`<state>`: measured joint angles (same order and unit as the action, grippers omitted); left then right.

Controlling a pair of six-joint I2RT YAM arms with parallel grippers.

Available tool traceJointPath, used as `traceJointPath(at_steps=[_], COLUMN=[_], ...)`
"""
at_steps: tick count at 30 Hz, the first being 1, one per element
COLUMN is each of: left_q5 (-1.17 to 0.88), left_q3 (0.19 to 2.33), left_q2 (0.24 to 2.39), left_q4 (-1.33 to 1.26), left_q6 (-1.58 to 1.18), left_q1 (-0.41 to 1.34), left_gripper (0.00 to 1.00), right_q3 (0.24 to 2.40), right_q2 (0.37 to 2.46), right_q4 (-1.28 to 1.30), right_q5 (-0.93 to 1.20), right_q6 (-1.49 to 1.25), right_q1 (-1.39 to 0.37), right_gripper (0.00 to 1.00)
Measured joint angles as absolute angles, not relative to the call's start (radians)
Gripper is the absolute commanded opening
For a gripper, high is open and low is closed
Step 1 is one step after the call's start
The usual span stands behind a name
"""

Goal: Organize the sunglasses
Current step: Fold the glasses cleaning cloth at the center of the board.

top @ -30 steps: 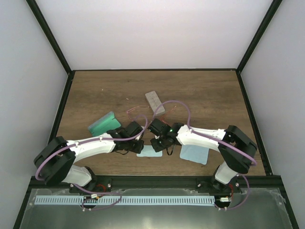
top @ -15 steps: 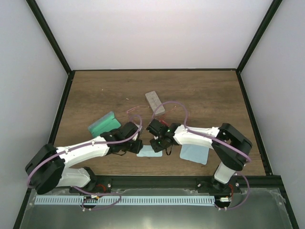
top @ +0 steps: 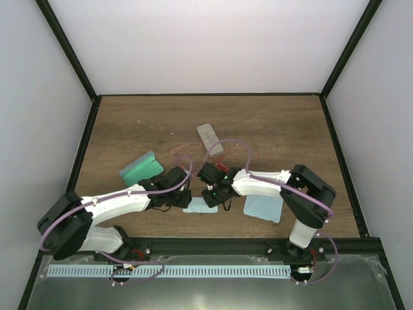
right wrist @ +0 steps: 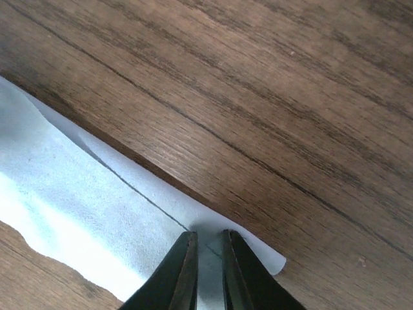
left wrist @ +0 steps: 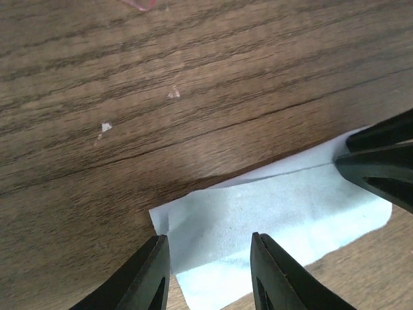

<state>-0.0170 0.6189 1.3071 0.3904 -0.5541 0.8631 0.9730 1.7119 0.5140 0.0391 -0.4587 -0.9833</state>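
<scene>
Position of sunglasses (top: 177, 151): just left of frame centre, beyond the left gripper (left wrist: 208, 248), apart from it. Thin red frame on grained wooden table (top: 284, 129). State of left gripper: spread over a soft pale-blue cloth (top: 200, 208). State of right gripper (right wrist: 206, 237): slightly open over that cloth. Counted: one pair; two cloths, second cloth (top: 263, 208) lower right; two oblong cases, grey case (top: 210, 139) and green case (top: 141, 166).

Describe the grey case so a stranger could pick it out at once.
Start with the brown wooden table. Near its middle lies the grey case, small, oblong, set at a slant. Its colour tells it apart: the other case, to its left, is teal green.
</scene>
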Motion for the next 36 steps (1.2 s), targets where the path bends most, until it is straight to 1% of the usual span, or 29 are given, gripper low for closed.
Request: traceJointPath(at_steps=[6, 17, 24, 28, 31, 33, 36], left_q5=[-0.001, 0.012, 0.013, 0.013, 0.01, 0.009, 0.002], left_q3=[0.625, 0.634, 0.667, 0.684, 0.686, 0.686, 0.686], left_q2=[1.336, 1.358, 1.389, 1.399, 1.399, 1.394, 1.361], left_q4=[0.39, 0.388, 0.377, 0.373, 0.369, 0.37, 0.376], left_q6=[-0.57, -0.585, -0.607, -0.612, -0.62, -0.628, -0.653], left_q1=[0.863, 0.862, 0.833, 0.823, 0.822, 0.819, 0.798], left_gripper=[0.35, 0.35, 0.35, 0.35, 0.35, 0.35, 0.36], right_q3=[0.973, 0.967, 0.952, 0.953, 0.962, 0.976, 1.018], right_q2=[1.712, 1.707, 1.657, 1.626, 1.626, 1.629, 1.654], right_q4=[0.515, 0.515, 0.532, 0.535, 0.538, 0.538, 0.53], right_q5=[0.053, 0.093, 0.112, 0.101, 0.096, 0.093, 0.097], right_q6=[-0.456, -0.45, -0.44, -0.434, -0.427, -0.422, -0.407], right_q1=[-0.987, -0.991, -0.992, -0.991, -0.984, -0.978, -0.975], right_gripper=[0.01, 0.01, 0.01, 0.06, 0.14, 0.18, 0.19])
